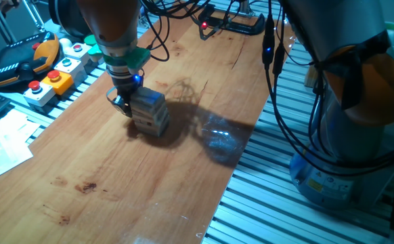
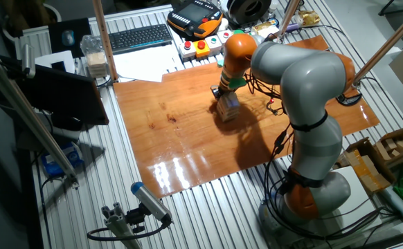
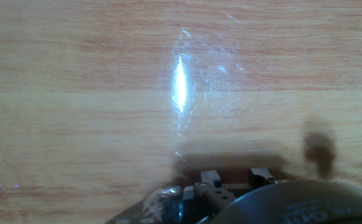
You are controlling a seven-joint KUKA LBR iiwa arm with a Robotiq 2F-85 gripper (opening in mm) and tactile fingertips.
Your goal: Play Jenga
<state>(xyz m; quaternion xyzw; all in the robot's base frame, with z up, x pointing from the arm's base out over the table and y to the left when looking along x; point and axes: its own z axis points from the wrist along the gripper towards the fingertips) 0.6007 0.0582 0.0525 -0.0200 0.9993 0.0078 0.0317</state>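
The Jenga tower (image 1: 151,112) is a small stack of pale wood blocks standing on the wooden board (image 1: 116,183), and it shows again in the other fixed view (image 2: 228,108). My gripper (image 1: 120,103) hangs low at the tower's left side, its dark fingers right against the upper layers; I cannot tell whether they touch. From the other side the gripper (image 2: 219,94) sits just behind the tower. The hand view shows only bare board, with the fingertips (image 3: 211,179) at the bottom edge and nothing visible between them. The tower is out of that view.
Push-button boxes (image 1: 53,76) and an orange-black pendant (image 1: 17,62) lie off the board's left edge, with papers (image 1: 1,146) nearer the front. A black clamp (image 1: 236,26) grips the far edge. Cables (image 1: 278,81) hang at the right. A keyboard (image 2: 140,38) lies beyond.
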